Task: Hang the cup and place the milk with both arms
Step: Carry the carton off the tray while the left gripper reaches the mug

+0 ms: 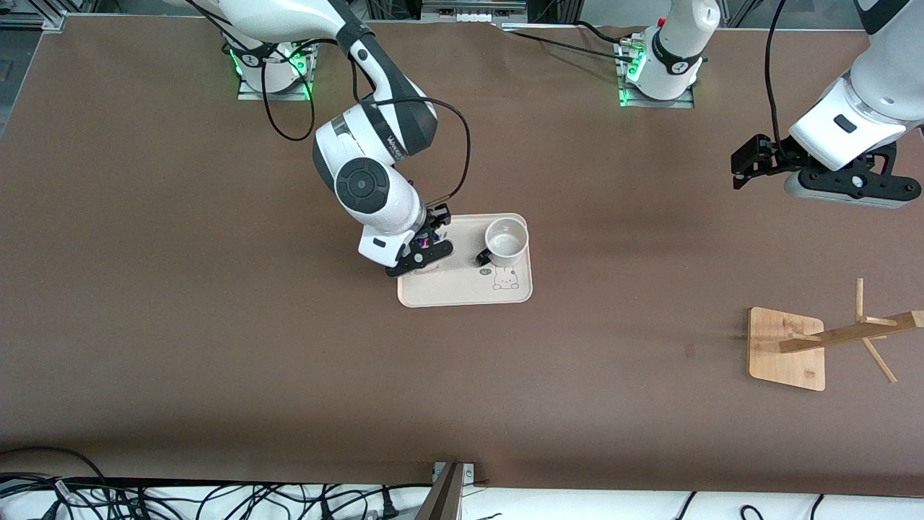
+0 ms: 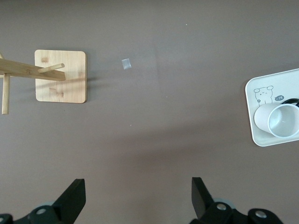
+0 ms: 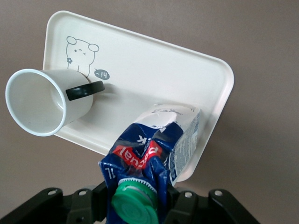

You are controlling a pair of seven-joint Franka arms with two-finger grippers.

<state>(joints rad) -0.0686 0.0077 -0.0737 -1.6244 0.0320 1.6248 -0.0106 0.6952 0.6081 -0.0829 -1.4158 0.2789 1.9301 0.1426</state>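
Front view: you have the right gripper (image 1: 426, 249) low over the cream tray (image 1: 469, 289), at the tray end toward the right arm's base. The right wrist view gives you the detail: its fingers are closed against the top of the milk carton (image 3: 156, 149), dark blue with a red band and white lower sides, the green cap (image 3: 134, 205) facing the camera between the black fingers. The carton's base sits on the tray (image 3: 154, 79), close to one of its short edges.

The white cup (image 1: 507, 240) stands upright on the same tray, at the end toward the left arm, its black handle (image 1: 482, 257) pointing toward the carton. You can see the cup (image 3: 44, 102) and its handle in the right wrist view too, just beside the bear drawing (image 3: 80, 50) printed on the tray. Cup and carton are near each other but apart.

Your left gripper (image 1: 754, 162) hangs in the air over bare brown table (image 1: 216, 347) toward the left arm's end, holding nothing. The left wrist view shows its two black fingers (image 2: 74, 198) spread wide, with only tabletop between them.

The wooden cup rack (image 1: 790, 347) stands on the table nearer the front camera than that gripper, square base flat, its post and pegs (image 1: 877, 361) bare. A small pale scrap (image 2: 126, 64) lies on the table near the rack's base (image 2: 60, 77).
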